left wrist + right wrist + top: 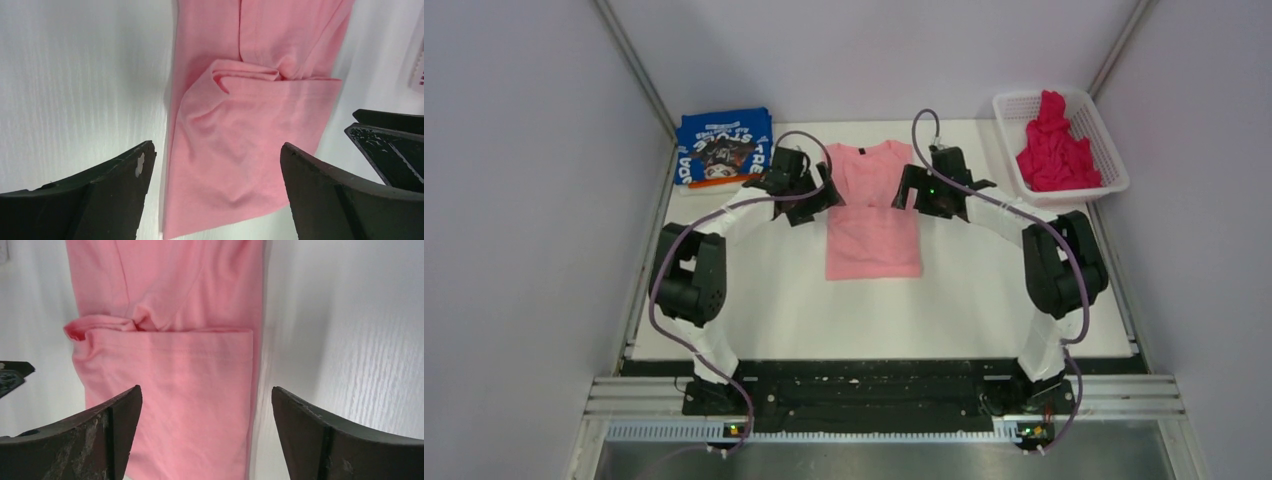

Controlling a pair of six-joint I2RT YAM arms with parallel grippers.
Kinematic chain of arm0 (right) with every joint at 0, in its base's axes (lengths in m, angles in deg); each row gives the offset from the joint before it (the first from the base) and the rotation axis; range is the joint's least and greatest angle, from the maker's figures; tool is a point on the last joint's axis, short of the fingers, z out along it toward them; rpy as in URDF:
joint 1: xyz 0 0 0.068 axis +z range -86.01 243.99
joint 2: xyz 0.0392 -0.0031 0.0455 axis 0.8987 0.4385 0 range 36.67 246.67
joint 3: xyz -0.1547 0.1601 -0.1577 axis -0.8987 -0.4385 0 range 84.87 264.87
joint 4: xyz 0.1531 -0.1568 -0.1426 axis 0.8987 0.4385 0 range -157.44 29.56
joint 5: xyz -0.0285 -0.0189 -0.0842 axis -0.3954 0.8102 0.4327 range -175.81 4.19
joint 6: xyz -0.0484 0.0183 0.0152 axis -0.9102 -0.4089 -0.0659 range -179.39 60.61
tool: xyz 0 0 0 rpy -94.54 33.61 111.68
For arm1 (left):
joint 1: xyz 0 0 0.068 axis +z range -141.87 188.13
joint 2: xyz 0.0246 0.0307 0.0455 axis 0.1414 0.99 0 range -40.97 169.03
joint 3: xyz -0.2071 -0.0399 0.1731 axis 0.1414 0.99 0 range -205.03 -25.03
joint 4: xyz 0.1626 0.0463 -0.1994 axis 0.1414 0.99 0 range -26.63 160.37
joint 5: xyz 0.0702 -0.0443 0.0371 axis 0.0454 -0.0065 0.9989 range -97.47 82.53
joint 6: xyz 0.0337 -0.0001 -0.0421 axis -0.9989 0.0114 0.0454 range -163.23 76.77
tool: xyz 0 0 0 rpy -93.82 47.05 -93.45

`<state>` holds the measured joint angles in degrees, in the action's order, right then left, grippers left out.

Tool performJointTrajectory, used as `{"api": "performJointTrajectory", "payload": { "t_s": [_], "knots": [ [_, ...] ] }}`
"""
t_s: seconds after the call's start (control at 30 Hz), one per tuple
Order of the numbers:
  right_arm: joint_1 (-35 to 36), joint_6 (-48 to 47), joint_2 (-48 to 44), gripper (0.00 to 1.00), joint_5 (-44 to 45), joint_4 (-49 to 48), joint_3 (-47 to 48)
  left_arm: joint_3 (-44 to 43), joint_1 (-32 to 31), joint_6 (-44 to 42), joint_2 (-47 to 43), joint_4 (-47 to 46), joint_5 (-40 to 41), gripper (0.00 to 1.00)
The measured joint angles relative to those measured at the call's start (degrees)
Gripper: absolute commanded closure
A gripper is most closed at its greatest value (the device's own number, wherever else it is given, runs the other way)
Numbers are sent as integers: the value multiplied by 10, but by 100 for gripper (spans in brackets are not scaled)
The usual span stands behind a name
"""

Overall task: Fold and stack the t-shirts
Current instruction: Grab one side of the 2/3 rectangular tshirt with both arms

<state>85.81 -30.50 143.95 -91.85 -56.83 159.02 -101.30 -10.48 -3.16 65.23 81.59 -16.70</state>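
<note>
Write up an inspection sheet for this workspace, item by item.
Surface: white table, nothing spilled on it.
Job's things: pink t-shirt partly folded at the centre; blue t-shirt folded at the far left corner; magenta t-shirt bunched in the white basket at far right.
Clutter: nothing seen.
Grippers: left gripper and right gripper both open over the pink t-shirt, holding nothing.
Cables: purple cables run along both arms, looping near the wrists.
Surroundings: plain pale walls on three sides.
</note>
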Motion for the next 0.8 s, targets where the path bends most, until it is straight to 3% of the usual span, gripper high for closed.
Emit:
{"api": "performJointTrajectory", "payload": {
  "t_s": [0.4,0.53,0.63,0.8],
  "knots": [
    [0,50,-209,1,-31,-12,-253,242,-36,15,-195,-15,-19,2],
    [2,71,-239,5,-56,-21,-318,299,-61,30,-201,-16,-21,14],
    [3,82,-239,14,-69,-31,-344,322,-62,45,-201,-28,-23,32],
    [7,93,-240,30,-78,-58,-352,322,-63,58,-186,-58,-21,44]
  ]
}}
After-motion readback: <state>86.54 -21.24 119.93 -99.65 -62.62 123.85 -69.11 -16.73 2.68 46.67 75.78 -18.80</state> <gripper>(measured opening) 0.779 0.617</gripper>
